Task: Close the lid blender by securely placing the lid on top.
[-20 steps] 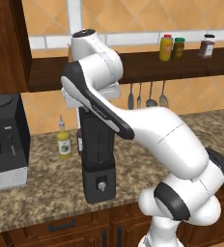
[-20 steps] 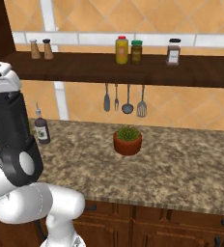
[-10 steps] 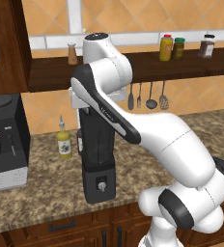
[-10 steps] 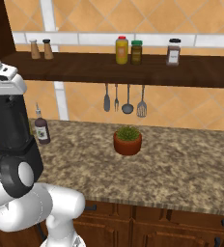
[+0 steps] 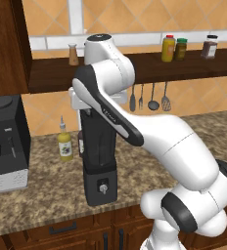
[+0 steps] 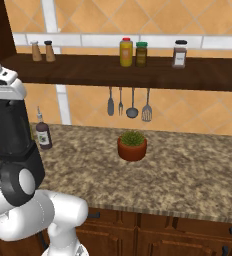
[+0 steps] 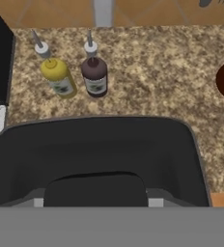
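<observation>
**Over the blender jar: lid at the rim, jaws wide apart**

On the speckled stone counter (image 5: 42, 193), just back from its front edge, stands the tall black blender with its dark smoky jar (image 5: 99, 146). Your gripper (image 5: 84, 106) sits right at the jar's top. It has come in mostly sideways, from the left; straight down is the approach a flat cap needs if it is to seat squarely.

The hand view looks down into a dark square outline with rounded corners, and closest to the camera lies the small flat black lid (image 7: 95, 190). The jaws are wide apart. The lid lies where they would meet, but you cannot tell from these views whether they are pinching it or whether it already rests on the rim. My guess is that you are at the seating step, with the lid centred on the jar.

For room, think upward first. The dark wooden shelf (image 5: 149, 71) runs along the wall behind the arm's upper link, so lift straight up and do not tip back.

- Behind the jar, the yellow squeeze bottle (image 7: 58, 77) and the dark brown bottle (image 7: 94, 77) stand side by side, near the blender but apart from it.
- On the left, the boxy black coffee machine (image 5: 5, 141) is well apart.
- On the right, the counter lies open as far as the terracotta pot with a green plant (image 6: 132, 146).
- The hanging metal utensils (image 5: 149, 97) stay against the wall.
</observation>
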